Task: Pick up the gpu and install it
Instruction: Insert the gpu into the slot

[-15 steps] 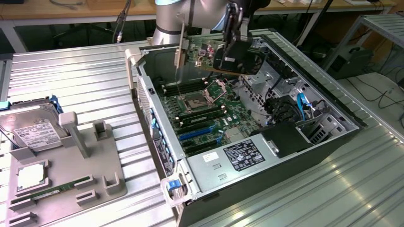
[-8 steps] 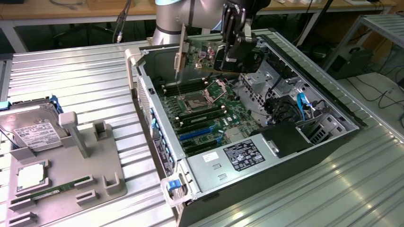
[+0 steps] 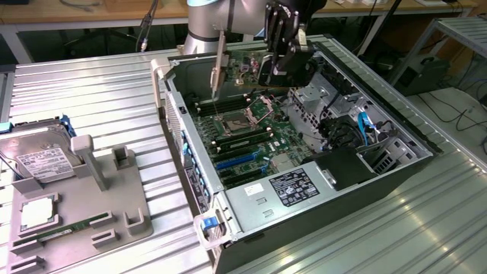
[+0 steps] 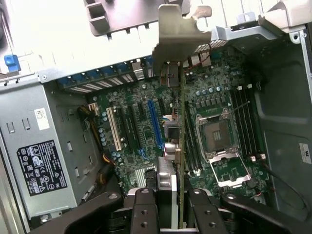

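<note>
Gpu (image 3: pixel 239 68) edge-on, clamped between the fingers (image 4: pixel 142 209), bracket outermost, above open computer case (image 3: pixel 304 245)

place: robotics lab for sure | clues: robot arm (image 3: pixel 204 25), gutted PC tower (image 3: pixel 320 231) on ribbed metal bench (image 3: pixel 91 85), loose floor cables (image 3: pixel 457 114)

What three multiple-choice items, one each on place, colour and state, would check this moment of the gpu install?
1. The gpu is: A on the grey tray; B held over the open case; C seated in a slot.
2. Its end bracket is: A silver; B blue; C black.
3. The gripper is: A open; B shut on the hard drive; C shut on the gpu.
Key: B, the card hangs above the motherboard; A, bare metal shows; C, the fingers clamp the card's edge.
</note>
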Controlling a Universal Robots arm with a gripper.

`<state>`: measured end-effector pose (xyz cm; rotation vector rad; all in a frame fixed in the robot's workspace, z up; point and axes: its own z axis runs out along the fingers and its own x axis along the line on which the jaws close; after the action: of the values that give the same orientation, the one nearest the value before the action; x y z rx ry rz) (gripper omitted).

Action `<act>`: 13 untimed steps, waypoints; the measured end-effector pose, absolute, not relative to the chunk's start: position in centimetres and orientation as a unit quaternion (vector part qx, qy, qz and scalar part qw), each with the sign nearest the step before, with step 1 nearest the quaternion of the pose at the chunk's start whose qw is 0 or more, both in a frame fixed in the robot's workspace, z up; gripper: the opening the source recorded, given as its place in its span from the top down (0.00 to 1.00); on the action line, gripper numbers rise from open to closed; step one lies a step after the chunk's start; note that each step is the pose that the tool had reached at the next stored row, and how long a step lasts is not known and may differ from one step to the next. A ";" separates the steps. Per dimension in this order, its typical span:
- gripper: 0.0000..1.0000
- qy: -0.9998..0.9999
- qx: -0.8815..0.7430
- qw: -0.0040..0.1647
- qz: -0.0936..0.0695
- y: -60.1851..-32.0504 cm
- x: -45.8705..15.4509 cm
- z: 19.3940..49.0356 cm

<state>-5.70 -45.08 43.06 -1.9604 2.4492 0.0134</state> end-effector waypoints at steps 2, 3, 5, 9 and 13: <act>0.72 0.773 -0.634 0.002 0.004 -45.1 -5.7 43.1; 0.72 0.770 -0.638 0.002 0.004 -45.1 -5.7 43.0; 0.72 0.761 -0.649 0.002 0.004 -45.1 -5.7 43.0; 0.72 0.743 -0.669 0.002 0.004 -45.1 -5.7 42.9; 0.72 0.734 -0.679 0.003 0.004 -45.1 -5.7 42.9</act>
<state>-5.70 -45.11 42.88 -2.1296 2.3026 0.0120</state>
